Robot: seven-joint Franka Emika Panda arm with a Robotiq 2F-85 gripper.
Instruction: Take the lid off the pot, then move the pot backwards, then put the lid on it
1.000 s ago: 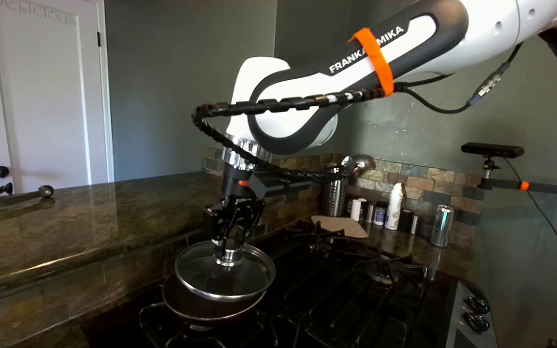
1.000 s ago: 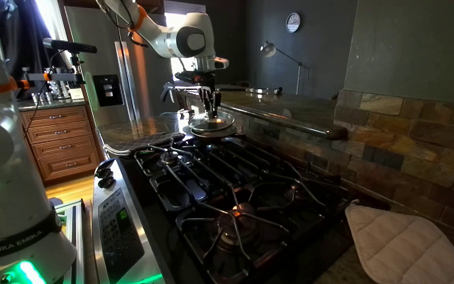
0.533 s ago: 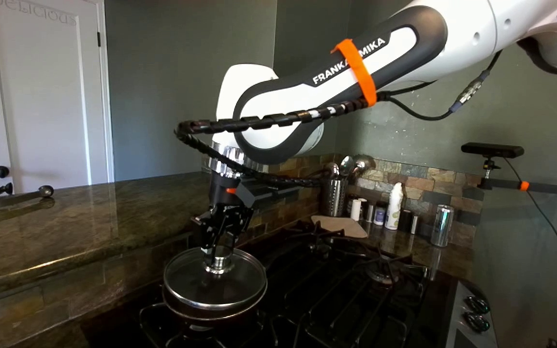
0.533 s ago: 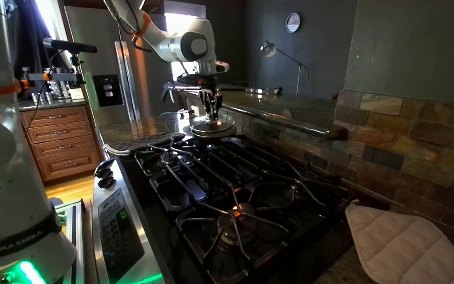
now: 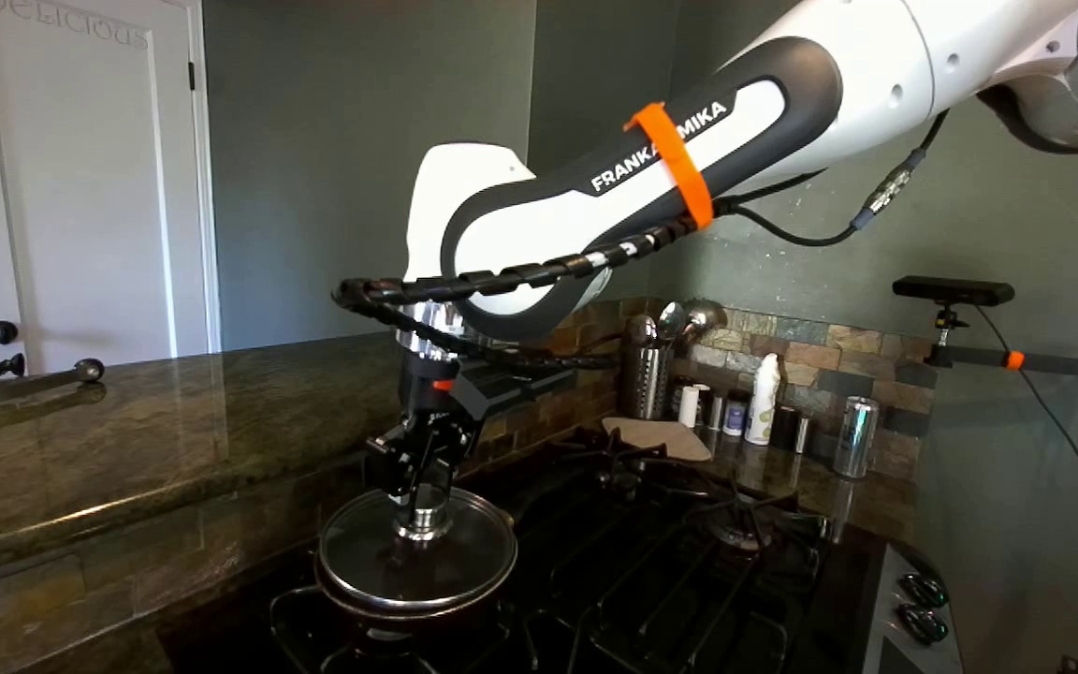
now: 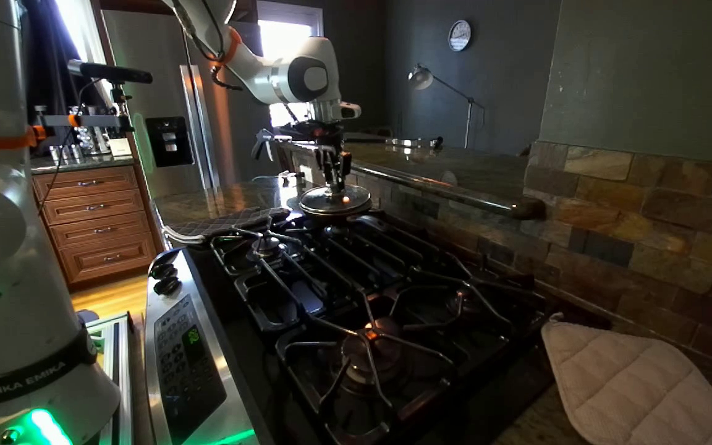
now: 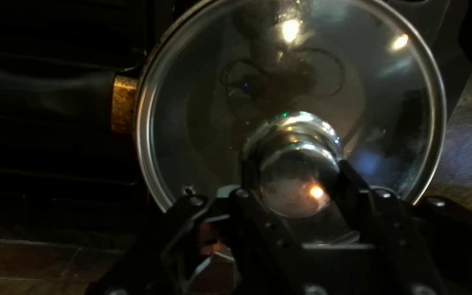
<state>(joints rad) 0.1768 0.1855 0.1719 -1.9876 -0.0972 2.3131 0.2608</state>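
Right, my fingers are clamped on the shiny knob of the lid, one on either side of it in the wrist view. The lid lies nearly level over the pot, covering its mouth, with the two rims close together; whether it sits fully down I cannot tell. From the wrist I also see the pot's dark handle running off to the left, joined on by a worn, brownish bracket. The pot stands on a grate at one end of the black stove, just beside the stone tiles that run below a raised surface. Near it, in an exterior view, a dark quilted cloth lies past the same end, while a pale quilted potholder lies at the opposite end, well apart from the pot. Farther away, in an exterior view, I make out a steel utensil holder, a white bottle and a shiny canister standing along the tiles. Farthest off, in an exterior view, a lamp rises on a thin stand before a grey wall where a round clock hangs.
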